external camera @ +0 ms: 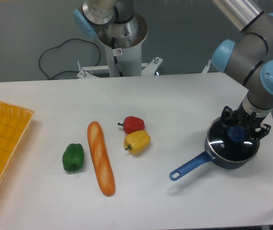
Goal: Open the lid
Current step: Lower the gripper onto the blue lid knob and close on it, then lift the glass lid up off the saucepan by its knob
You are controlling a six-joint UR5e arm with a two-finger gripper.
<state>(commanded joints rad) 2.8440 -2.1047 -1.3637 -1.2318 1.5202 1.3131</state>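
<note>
A white table (175,100) fills my view, with a grey wall behind it and the arm's base at the far edge. My gripper (240,129) hangs straight down over the saucepan (222,153) at the right side of the table, its dark fingers (227,116) set on either side of the lid's blue knob (238,134). From this angle I cannot tell whether they are pressed onto the knob or just standing beside it. The lid (225,143) sits flat on the saucepan, its glass covering the whole mouth. The pan's blue handle points toward the near left. Well to the left lie a yellow pepper (137,142) and a red pepper (133,124), touching. Further left are a baguette (101,157) and a green pepper (73,157). A yellow tray (2,143) sits at the left edge.
</note>
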